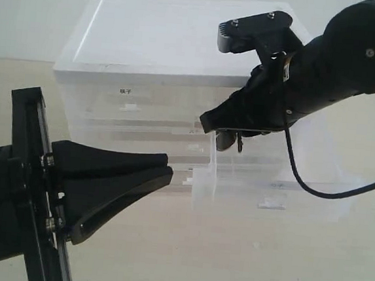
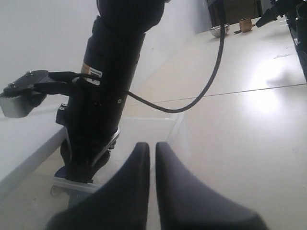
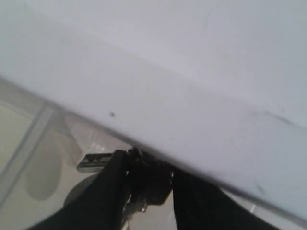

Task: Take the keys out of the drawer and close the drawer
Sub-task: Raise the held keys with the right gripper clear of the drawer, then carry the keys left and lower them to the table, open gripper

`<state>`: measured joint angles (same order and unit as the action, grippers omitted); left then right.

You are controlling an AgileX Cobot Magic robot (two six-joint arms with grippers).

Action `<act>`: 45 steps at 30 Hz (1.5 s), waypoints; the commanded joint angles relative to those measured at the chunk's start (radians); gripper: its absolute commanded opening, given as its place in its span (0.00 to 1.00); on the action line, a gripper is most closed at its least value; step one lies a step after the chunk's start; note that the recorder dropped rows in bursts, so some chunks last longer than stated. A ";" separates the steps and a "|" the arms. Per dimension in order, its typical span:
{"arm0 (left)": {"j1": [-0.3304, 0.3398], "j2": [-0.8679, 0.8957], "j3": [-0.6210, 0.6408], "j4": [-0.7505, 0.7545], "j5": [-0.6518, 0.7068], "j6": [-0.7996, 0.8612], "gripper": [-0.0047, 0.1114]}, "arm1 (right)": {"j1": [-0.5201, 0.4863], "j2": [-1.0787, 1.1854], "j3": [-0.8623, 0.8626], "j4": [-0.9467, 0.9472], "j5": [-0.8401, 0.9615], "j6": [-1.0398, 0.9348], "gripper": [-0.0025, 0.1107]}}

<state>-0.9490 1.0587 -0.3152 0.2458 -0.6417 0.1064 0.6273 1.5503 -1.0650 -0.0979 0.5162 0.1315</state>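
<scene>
The clear half-width drawer (image 1: pixel 269 180) stands pulled out of the cabinet's right side, its white pull tab (image 1: pixel 272 204) facing front. My right gripper (image 1: pixel 220 131) hangs over the drawer's inner end, shut on the keys (image 1: pixel 238 144), which dangle as a small dark shape. In the right wrist view the keys (image 3: pixel 146 184) are a dark bunch with silver glints between the fingers of the right gripper (image 3: pixel 149 167), and one metal blade (image 3: pixel 96 161) sticks out sideways. My left gripper (image 1: pixel 167 165) is shut and empty, high in front of the cabinet. In the left wrist view the left gripper (image 2: pixel 152 146) points at the drawer (image 2: pixel 177 129).
The translucent cabinet (image 1: pixel 183 41) has a half-width drawer with a dark label (image 1: pixel 126 92) on the left and full-width drawers below. The right arm's black cable (image 1: pixel 302 180) loops over the open drawer. Small objects (image 2: pixel 220 31) sit far off on the table.
</scene>
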 commanded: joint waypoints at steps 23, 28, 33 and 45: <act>0.002 -0.006 0.011 0.006 -0.007 -0.017 0.08 | 0.000 -0.348 0.006 -0.020 0.064 -0.107 0.02; 0.002 -0.048 0.011 0.006 -0.009 -0.017 0.08 | 0.008 -0.422 0.006 -0.013 0.046 -0.122 0.02; 0.002 -0.219 0.012 -0.003 0.088 -0.017 0.08 | 0.113 -0.435 0.002 -0.013 0.030 -0.142 0.02; 0.002 -0.681 0.012 -0.047 0.422 -0.024 0.08 | 0.241 -0.297 -0.043 -0.018 -0.076 -0.137 0.02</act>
<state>-0.9490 0.4458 -0.3069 0.2125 -0.2979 0.0974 0.8654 1.2031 -1.0971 -0.1080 0.4635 0.0000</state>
